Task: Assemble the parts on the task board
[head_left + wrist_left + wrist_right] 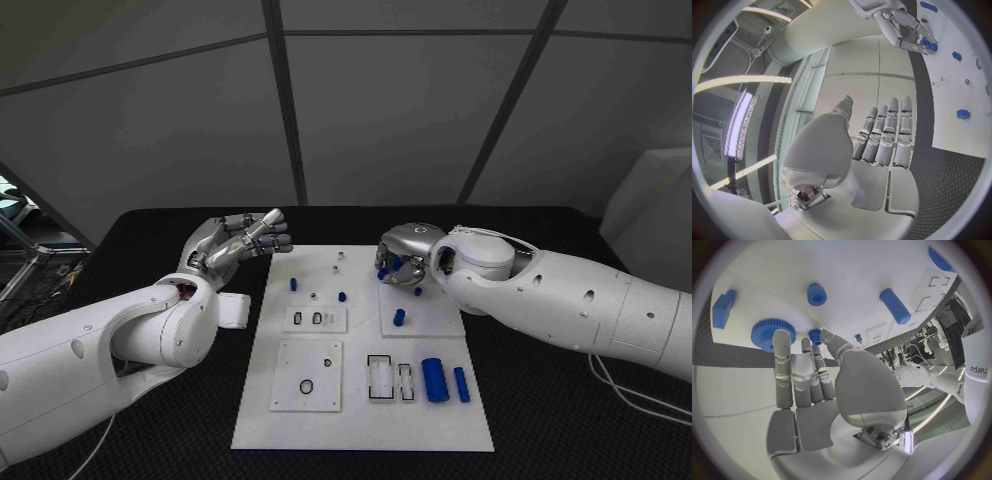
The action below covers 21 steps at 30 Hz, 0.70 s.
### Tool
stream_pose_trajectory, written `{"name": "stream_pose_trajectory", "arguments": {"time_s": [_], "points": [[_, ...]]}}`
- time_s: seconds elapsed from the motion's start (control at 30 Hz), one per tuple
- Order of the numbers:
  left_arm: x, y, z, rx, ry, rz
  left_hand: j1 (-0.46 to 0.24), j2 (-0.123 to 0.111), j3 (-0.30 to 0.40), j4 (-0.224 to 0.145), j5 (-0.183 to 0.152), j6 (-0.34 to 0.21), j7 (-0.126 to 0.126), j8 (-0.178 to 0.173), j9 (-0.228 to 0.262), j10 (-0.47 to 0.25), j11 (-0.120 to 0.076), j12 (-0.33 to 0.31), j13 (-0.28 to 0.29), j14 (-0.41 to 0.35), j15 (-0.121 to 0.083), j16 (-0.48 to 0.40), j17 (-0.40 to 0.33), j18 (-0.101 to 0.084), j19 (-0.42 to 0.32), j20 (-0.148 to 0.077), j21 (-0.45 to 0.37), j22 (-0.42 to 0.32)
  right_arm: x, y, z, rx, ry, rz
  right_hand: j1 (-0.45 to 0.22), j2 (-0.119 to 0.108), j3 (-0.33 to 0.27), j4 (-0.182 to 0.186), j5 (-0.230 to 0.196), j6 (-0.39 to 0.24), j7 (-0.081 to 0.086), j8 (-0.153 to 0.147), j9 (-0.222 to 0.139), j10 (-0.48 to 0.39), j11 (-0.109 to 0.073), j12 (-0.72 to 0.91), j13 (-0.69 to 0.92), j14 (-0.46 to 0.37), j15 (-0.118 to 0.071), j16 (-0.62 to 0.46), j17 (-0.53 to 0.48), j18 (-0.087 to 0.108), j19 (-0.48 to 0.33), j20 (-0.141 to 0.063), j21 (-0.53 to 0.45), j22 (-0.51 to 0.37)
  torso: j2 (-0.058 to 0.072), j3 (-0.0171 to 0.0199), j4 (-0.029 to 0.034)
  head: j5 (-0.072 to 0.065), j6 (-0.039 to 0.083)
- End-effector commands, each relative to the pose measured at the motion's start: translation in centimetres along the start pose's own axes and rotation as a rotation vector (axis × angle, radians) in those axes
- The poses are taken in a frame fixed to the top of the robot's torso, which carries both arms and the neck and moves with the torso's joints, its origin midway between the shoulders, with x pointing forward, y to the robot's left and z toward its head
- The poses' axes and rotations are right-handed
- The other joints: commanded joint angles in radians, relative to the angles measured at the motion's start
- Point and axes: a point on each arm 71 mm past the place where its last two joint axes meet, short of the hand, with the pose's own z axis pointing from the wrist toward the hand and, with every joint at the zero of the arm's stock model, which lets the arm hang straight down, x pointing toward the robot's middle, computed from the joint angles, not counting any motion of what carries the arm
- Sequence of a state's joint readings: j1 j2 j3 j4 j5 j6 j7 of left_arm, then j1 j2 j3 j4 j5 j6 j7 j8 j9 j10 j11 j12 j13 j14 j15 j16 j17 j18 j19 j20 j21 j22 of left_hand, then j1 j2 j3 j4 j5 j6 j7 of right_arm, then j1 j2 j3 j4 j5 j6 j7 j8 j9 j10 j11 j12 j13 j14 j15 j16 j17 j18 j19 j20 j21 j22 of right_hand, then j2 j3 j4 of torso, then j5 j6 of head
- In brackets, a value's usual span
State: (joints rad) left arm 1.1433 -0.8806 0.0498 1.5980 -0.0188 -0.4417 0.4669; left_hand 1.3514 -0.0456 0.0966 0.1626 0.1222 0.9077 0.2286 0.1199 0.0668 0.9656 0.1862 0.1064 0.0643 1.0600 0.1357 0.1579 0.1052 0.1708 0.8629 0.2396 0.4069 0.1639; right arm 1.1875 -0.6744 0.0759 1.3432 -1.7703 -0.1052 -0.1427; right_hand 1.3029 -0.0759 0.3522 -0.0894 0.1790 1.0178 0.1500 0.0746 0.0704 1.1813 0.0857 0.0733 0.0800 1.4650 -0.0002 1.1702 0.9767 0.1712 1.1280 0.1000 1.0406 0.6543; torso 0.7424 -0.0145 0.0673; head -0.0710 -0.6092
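black table [173, 225], white task board [361, 420], left hand [238, 240] spread and empty, right hand [407, 255] grip hidden, cannot tell

— What colours are on the flat white rectangular task board [361, 420]?
— Small bright blue plastic parts [434, 380], plus thin black outlines round some recesses.
— And the table?
— The black table [562, 420] has a fine woven texture.
— The hands?
— Silver metal left hand [238, 242] and silver right hand [408, 255], both on glossy white arms.
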Motion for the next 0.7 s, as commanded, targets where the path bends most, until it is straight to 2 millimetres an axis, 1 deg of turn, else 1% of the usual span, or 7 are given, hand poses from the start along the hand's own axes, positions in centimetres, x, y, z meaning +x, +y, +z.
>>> {"name": "stream_pose_trajectory", "arguments": {"time_s": [0.03, 0.17, 0.3, 0.47, 0.57, 0.63, 0.7], "points": [[0.2, -0.1, 0.0, 0.004, 0.018, -0.001, -0.01, -0.002, -0.008, 0.001, -0.006, 0.003, 0.012, -0.003, -0.002, 0.004, 0.002, -0.007, 0.0, 0.005, 0.0, -0.006, 0.001, 0.012, 0.009, 0.001, 0.007, 0.001, 0.0, 0.0, 0.1, -0.003, 0.013, -0.007, 0.012, 0.003, 0.015, 0.001, -0.005, 0.008, 0.0, 0.0, 0.0, 0.008, -0.002, -0.001, -0.001, 0.035, 0.0, 0.011, 0.011, -0.017, 0.01, -0.002, 0.013, 0.015, 0.002, -0.0004, 0.001, 0.0, -0.001], [0.2, -0.2, 0.0, 0.004, 0.019, -0.002, -0.01, -0.002, -0.008, 0.001, -0.006, 0.003, 0.012, -0.003, -0.002, 0.004, 0.002, -0.007, 0.0, 0.005, 0.0, -0.006, 0.001, 0.012, 0.009, 0.001, 0.007, 0.001, -0.1, 0.0, 0.2, -0.007, 0.004, 0.003, 0.017, 0.01, 0.037, 0.006, -0.012, 0.018, 0.003, 0.003, 0.0, 0.022, -0.003, 0.002, 0.0, 0.038, 0.0, 0.041, 0.044, -0.022, 0.021, -0.002, 0.043, 0.054, 0.003, 0.001, 0.0006, -0.001, 0.002], [0.2, -0.2, 0.0, 0.003, 0.019, -0.001, -0.01, -0.002, -0.008, 0.001, -0.006, 0.003, 0.012, -0.003, -0.002, 0.004, 0.002, -0.007, 0.0, 0.005, 0.0, -0.006, 0.001, 0.012, 0.009, 0.001, 0.007, 0.001, -0.2, 0.1, 0.3, -0.017, -0.023, 0.014, 0.026, 0.018, 0.06, 0.008, -0.016, 0.049, 0.004, 0.017, 0.006, 0.05, -0.006, 0.01, 0.005, 0.046, -0.002, 0.085, 0.096, -0.032, 0.05, -0.004, 0.09, 0.123, 0.004, 0.0012, -0.0006, 0.0, 0.0], [0.1, -0.1, 0.0, 0.002, 0.017, -0.001, -0.01, -0.002, -0.008, 0.001, -0.006, 0.002, 0.012, -0.004, -0.002, 0.004, 0.002, -0.008, 0.0, 0.005, 0.001, -0.007, 0.002, 0.012, 0.009, 0.002, 0.007, 0.001, -0.7, 0.2, 0.2, -0.031, -0.079, 0.031, 0.048, 0.031, 0.09, 0.002, -0.025, 0.077, -0.002, 0.028, 0.009, 0.076, -0.014, 0.016, 0.01, 0.049, -0.009, 0.117, 0.132, -0.041, 0.072, -0.006, 0.133, 0.182, 0.004, 0.0017, -0.0013, 0.001, -0.001], [0.0, -0.1, 0.0, 0.001, 0.016, 0.0, -0.01, -0.002, -0.008, 0.001, -0.006, 0.002, 0.012, -0.004, -0.002, 0.004, 0.002, -0.008, 0.0, 0.005, 0.001, -0.007, 0.002, 0.012, 0.009, 0.002, 0.007, 0.001, -0.9, 0.3, 0.0, -0.041, -0.113, 0.048, 0.053, 0.031, 0.1, 0.0, -0.024, 0.082, -0.003, 0.028, 0.009, 0.081, -0.015, 0.015, 0.011, 0.049, -0.01, 0.127, 0.143, -0.043, 0.076, -0.007, 0.148, 0.2, 0.004, 0.0023, -0.0013, -0.002, 0.002], [-0.1, -0.1, 0.0, 0.0, 0.015, 0.001, -0.01, -0.001, -0.009, 0.001, -0.006, 0.002, 0.012, -0.005, -0.002, 0.003, 0.002, -0.009, 0.0, 0.004, 0.001, -0.008, 0.002, 0.011, 0.008, 0.002, 0.006, 0.001, -1.1, 0.4, -0.1, -0.044, -0.135, 0.064, 0.052, 0.03, 0.101, 0.0, -0.024, 0.083, -0.002, 0.028, 0.009, 0.082, -0.015, 0.014, 0.011, 0.049, -0.011, 0.131, 0.146, -0.044, 0.077, -0.007, 0.152, 0.205, 0.004, 0.0022, -0.0014, -0.002, 0.003], [-0.1, -0.1, 0.0, -0.001, 0.014, 0.001, -0.01, -0.001, -0.01, 0.001, -0.006, 0.002, 0.013, -0.006, -0.002, 0.002, 0.003, -0.01, 0.0, 0.003, 0.001, -0.009, 0.002, 0.011, 0.008, 0.002, 0.006, 0.001, -1.3, 0.5, -0.2, -0.046, -0.156, 0.079, 0.049, 0.027, 0.102, 0.002, -0.026, 0.084, -0.002, 0.028, 0.009, 0.083, -0.015, 0.013, 0.011, 0.048, -0.01, 0.132, 0.146, -0.044, 0.076, -0.006, 0.155, 0.209, 0.004, 0.002, -0.0023, 0.0, 0.007]]}}
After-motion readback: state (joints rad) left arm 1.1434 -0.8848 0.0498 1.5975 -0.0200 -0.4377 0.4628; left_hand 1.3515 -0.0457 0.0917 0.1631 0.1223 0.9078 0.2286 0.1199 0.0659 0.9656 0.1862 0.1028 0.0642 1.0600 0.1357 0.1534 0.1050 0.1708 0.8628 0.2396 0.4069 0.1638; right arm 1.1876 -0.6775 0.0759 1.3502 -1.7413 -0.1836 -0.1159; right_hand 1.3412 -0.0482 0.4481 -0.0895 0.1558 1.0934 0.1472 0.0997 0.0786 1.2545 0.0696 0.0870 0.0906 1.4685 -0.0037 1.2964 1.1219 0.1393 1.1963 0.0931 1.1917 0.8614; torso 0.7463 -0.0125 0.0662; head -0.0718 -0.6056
